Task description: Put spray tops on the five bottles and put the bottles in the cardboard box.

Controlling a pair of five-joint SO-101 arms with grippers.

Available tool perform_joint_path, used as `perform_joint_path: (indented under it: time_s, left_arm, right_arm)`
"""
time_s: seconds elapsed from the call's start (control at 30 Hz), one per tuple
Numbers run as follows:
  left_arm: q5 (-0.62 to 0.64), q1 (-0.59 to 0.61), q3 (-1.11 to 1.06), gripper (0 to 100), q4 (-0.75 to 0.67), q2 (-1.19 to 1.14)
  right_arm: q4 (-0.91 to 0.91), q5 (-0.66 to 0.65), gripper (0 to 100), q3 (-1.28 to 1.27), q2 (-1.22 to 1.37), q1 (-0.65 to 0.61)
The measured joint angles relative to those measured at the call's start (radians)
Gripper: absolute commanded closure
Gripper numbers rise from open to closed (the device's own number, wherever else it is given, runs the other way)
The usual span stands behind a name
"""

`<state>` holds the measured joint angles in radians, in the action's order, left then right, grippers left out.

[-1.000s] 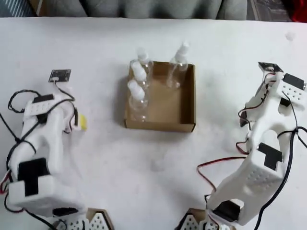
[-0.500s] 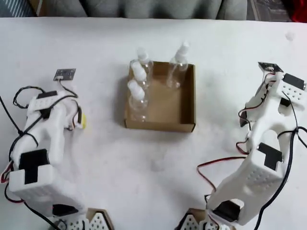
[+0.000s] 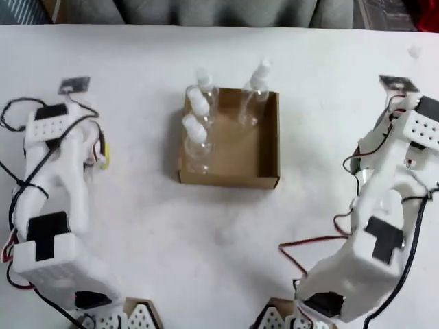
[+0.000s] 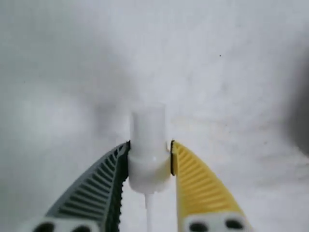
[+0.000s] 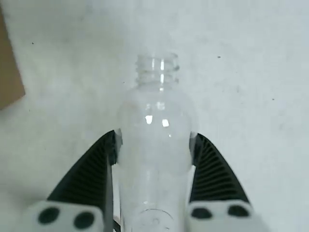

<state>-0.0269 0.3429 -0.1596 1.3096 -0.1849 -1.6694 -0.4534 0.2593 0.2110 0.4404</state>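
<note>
The spray top (image 4: 147, 130) clamped in the left gripper (image 4: 149, 145) is smooth white plastic with a dull sheen. The gripper's fingers (image 4: 96, 193) are ribbed plastic, one matt grey and one yellow. The bottle (image 5: 155, 116) held in the right gripper (image 5: 154, 137) is clear, glossy plastic with bright glints; that gripper's ribbed plastic is matt black. Under both grippers, the counter (image 4: 231, 63) is white and matt. Between them, the box (image 3: 230, 179) is plain brown matt cardboard.

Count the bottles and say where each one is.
5 bottles. Four with spray tops are in the cardboard box: three along one side, one at the far opposite corner. The right gripper holds the fifth, uncapped.
</note>
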Motion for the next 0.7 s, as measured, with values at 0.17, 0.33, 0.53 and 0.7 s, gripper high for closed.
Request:
perform_joint_path:
  time_s: [0.17,0.33,0.53,0.7]
  left_arm:
    - [0.054,-0.041,0.038,98,0.106,0.11]
    - [0.066,-0.097,-0.098,98,0.112,0.419]
    - [0.069,-0.106,-0.267,98,0.06,0.74]
    - [0.157,-0.078,-0.287,98,0.005,0.908]
  right_arm:
    - [-0.02,0.021,98.1,-0.048,-0.157,-0.02]
    - [0.035,0.046,98.1,-0.245,-0.331,-0.075]
    - [0.1,0.057,98.1,-0.4,-0.58,-0.206]
    - [0.169,0.106,98.1,-0.489,-0.793,-0.353]
